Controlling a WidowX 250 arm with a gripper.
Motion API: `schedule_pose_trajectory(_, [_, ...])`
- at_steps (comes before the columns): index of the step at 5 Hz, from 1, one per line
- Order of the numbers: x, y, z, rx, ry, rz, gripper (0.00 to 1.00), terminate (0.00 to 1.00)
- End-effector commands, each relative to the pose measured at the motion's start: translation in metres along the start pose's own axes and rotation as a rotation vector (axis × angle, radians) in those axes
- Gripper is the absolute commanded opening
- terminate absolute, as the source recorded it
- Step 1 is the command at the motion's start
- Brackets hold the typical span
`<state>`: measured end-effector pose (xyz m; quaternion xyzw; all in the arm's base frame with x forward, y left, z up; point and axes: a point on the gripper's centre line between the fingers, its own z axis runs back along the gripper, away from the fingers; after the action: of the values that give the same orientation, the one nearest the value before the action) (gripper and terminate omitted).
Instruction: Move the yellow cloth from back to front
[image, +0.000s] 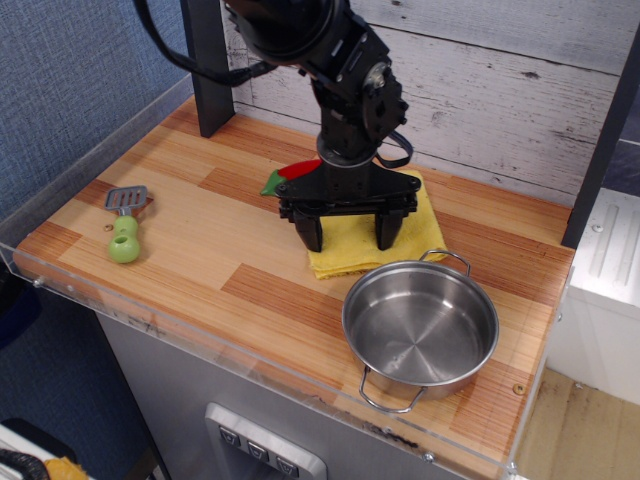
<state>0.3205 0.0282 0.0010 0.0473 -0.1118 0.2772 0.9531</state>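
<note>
The yellow cloth (352, 258) lies flat on the wooden counter (200, 240), right of centre, its front edge close to the steel pot (420, 325). My gripper (348, 238) stands directly over it, pointing down. Its two black fingers (312, 234) are spread wide apart, and their tips rest on the cloth's front part. The cloth lies between and under the fingers and is not pinched. The arm hides the cloth's back left part.
A red pepper (300, 168) with a green stem lies just behind the gripper, partly hidden. A green-handled spatula (124, 238) lies at the left. A dark post (207, 70) stands at the back left. A clear rim edges the counter's front and left.
</note>
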Motion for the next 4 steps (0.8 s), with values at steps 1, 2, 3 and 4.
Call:
schedule_pose_trajectory(1, [-0.043,0.074,-0.025,0.13,0.126,0.039,1.0,0.0])
schedule_pose_trajectory(2, [-0.056,0.091,-0.02,0.141,0.132,0.035,1.0,0.0])
schedule_pose_trajectory(3, [-0.061,0.103,-0.006,0.138,0.17,0.052,1.0,0.0])
schedule_pose_trajectory(4, [-0.063,0.11,0.006,0.111,0.226,0.092,1.0,0.0])
